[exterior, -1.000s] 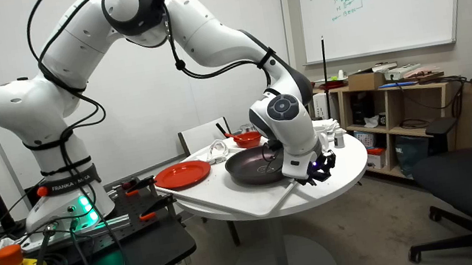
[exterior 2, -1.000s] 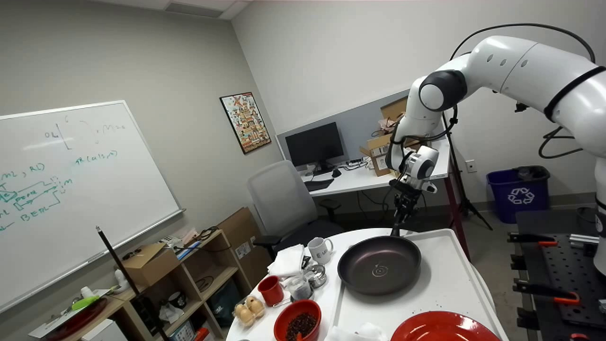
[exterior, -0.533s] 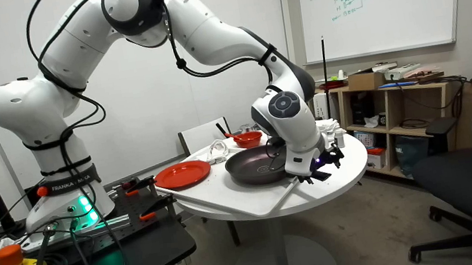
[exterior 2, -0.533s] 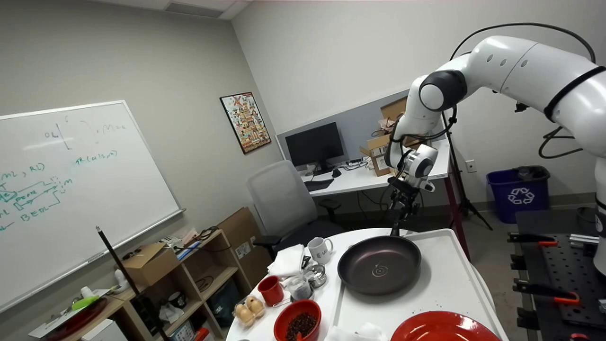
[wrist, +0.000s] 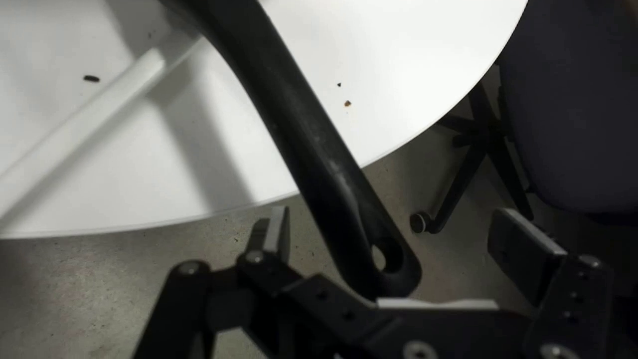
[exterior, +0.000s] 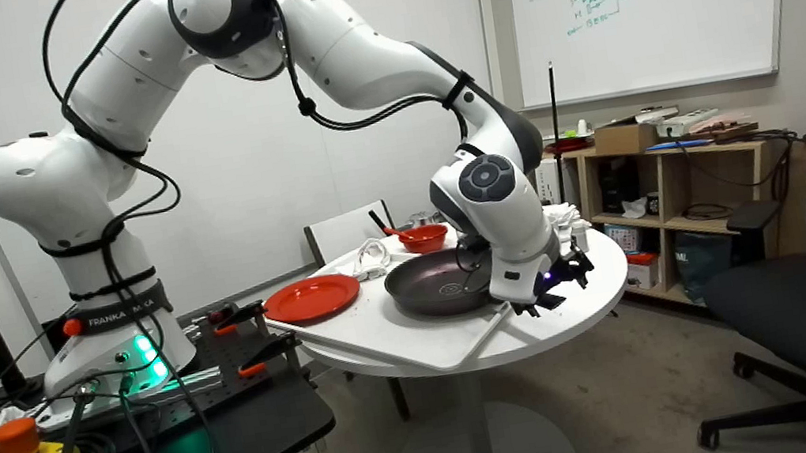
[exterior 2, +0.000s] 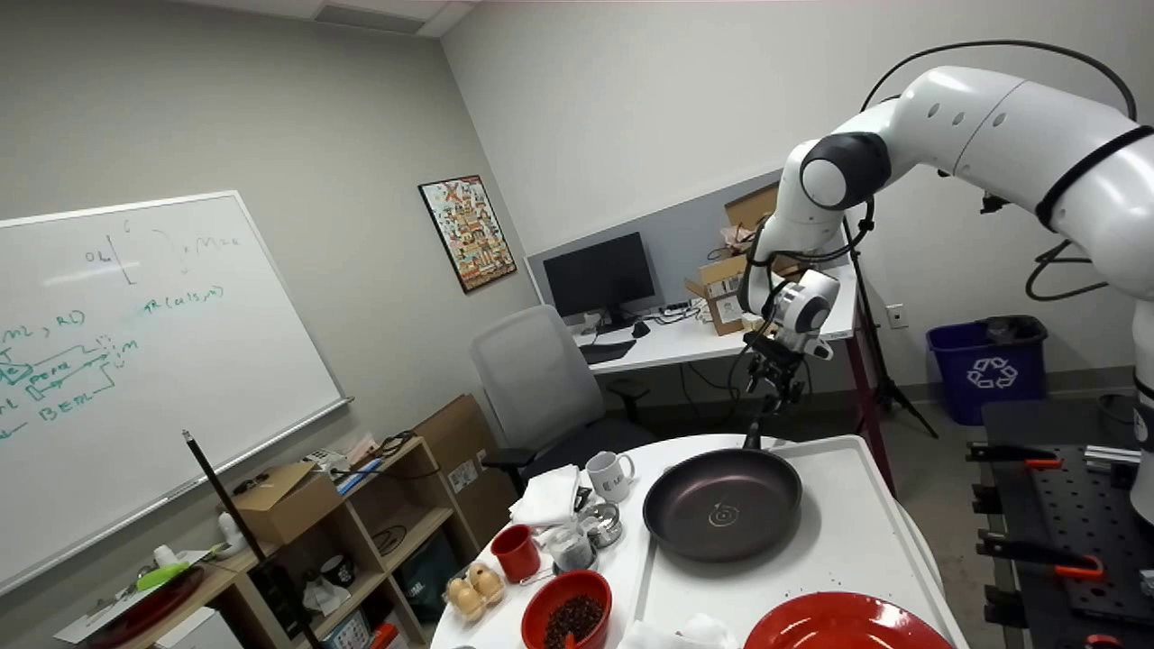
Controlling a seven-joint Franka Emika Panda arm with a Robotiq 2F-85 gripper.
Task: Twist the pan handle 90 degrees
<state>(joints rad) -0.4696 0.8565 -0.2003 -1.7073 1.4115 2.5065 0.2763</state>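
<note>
The black frying pan [exterior 2: 721,514] lies on the white tray [exterior 2: 847,487], showing in both exterior views. Its long dark pan handle [wrist: 309,134] runs diagonally down the wrist view and sticks out past the table edge, its holed end low between my fingers. My gripper [wrist: 391,224] is open, with a finger [wrist: 279,232] standing apart from the handle on the left and the opposite one well clear on the right. In an exterior view the gripper [exterior: 554,288] hangs beside the pan over the table's rim, and the wrist hides the handle there.
A red plate [exterior: 312,298] shares the tray. Red bowl [exterior 2: 568,613], red cup [exterior 2: 516,552], white mug [exterior 2: 611,476], eggs [exterior 2: 474,590] and napkins [exterior 2: 545,496] crowd one side of the round table [exterior: 596,285]. An office chair [exterior: 802,279] stands nearby.
The jaws have opened away from the handle. In an exterior view the hand has shifted a little to the right. The pan looks unmoved.
</note>
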